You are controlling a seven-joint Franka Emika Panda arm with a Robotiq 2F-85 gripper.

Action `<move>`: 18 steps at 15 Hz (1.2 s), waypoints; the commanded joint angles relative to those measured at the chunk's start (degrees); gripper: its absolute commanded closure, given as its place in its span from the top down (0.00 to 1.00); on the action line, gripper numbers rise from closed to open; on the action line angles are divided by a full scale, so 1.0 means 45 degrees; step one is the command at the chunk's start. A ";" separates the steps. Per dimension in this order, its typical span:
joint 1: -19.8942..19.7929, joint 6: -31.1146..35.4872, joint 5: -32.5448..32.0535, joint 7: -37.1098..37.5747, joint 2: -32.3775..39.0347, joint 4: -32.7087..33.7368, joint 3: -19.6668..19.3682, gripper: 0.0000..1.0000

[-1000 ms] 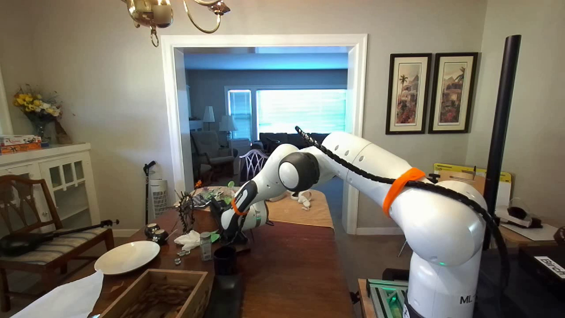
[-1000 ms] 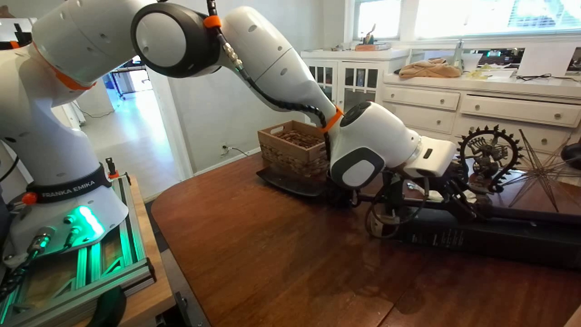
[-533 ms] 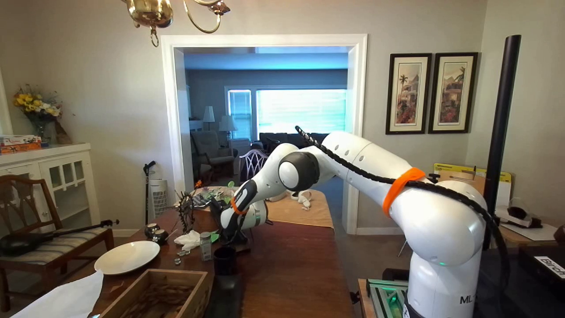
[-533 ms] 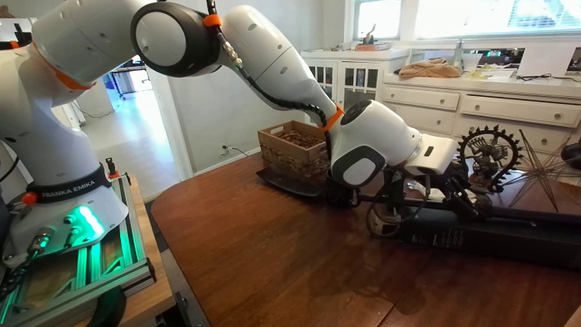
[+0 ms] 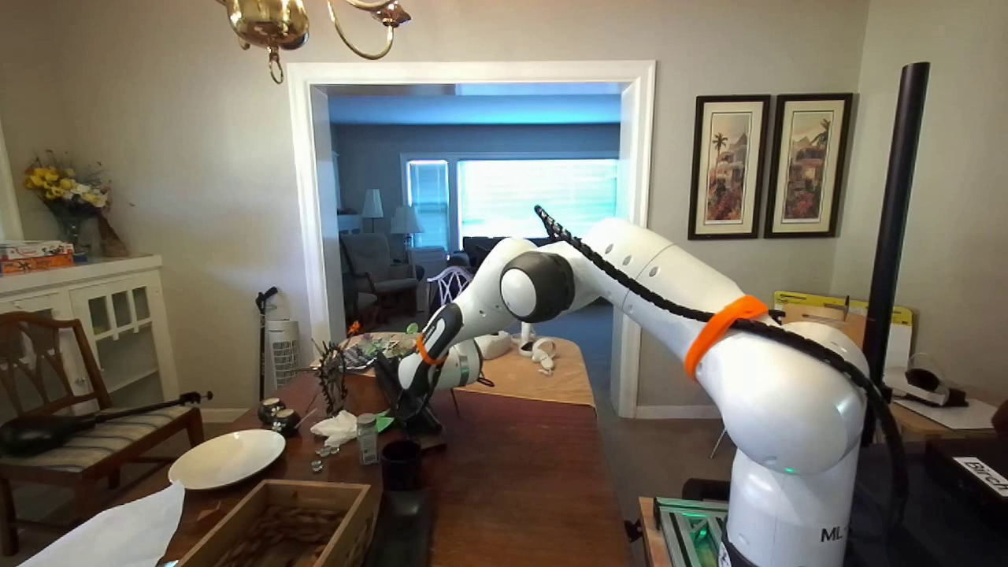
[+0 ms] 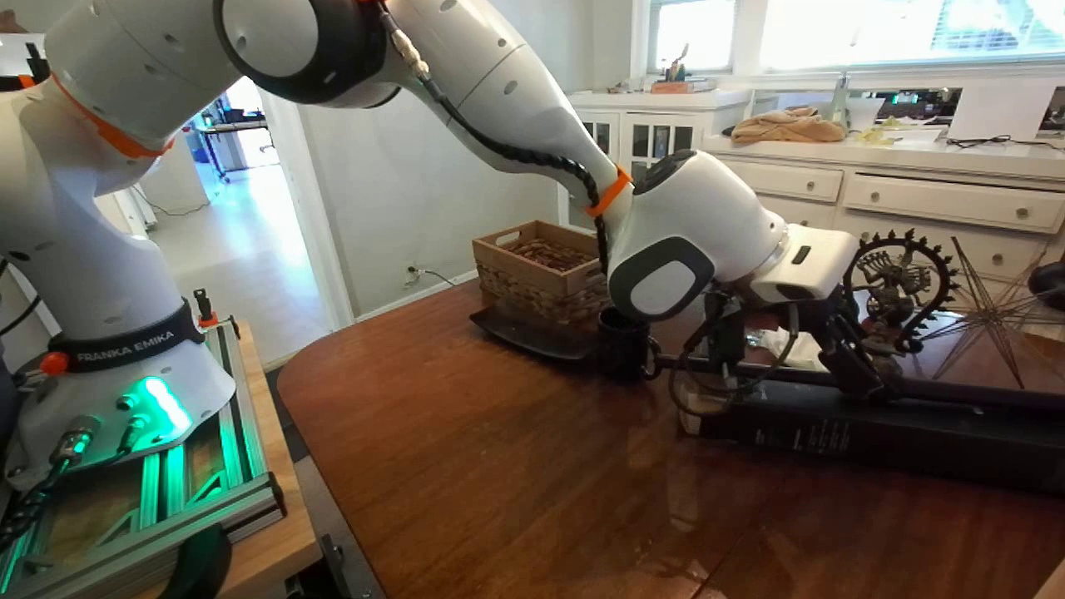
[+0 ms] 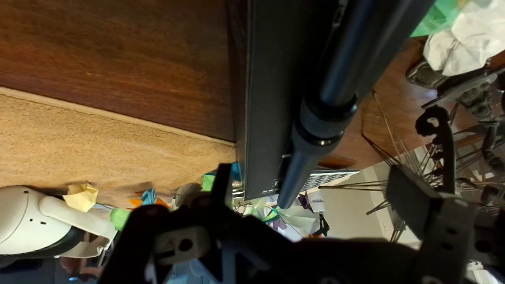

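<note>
The gripper (image 7: 309, 177) is pretty much black, so are the pole (image 7: 343, 83) and the box (image 7: 272, 86), though the box has pale markings (image 6: 819, 436). The tabletop (image 6: 499, 466) is reddish-brown with streaky grain, the cloth (image 7: 94, 146) is kinda sandy tan, and the arm (image 6: 520, 108) is white with orange bands (image 6: 609, 193).

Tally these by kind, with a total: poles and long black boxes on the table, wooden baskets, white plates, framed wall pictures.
Pole: 1
Long black box: 1
Wooden basket: 1
White plate: 1
Framed wall pictures: 2
Total: 6
</note>
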 commanded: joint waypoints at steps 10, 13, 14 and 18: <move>-0.0860 -0.8809 0.0400 -0.2092 -0.5148 -0.3543 0.0809 1.00; -0.0614 -1.1449 0.0349 -0.2491 -0.5813 -0.3734 0.0434 1.00; -0.0509 -1.2380 0.0247 -0.2553 -0.5947 -0.3694 0.0270 1.00; 0.0045 -1.5577 -0.0193 -0.2404 -0.6315 -0.3541 -0.0466 1.00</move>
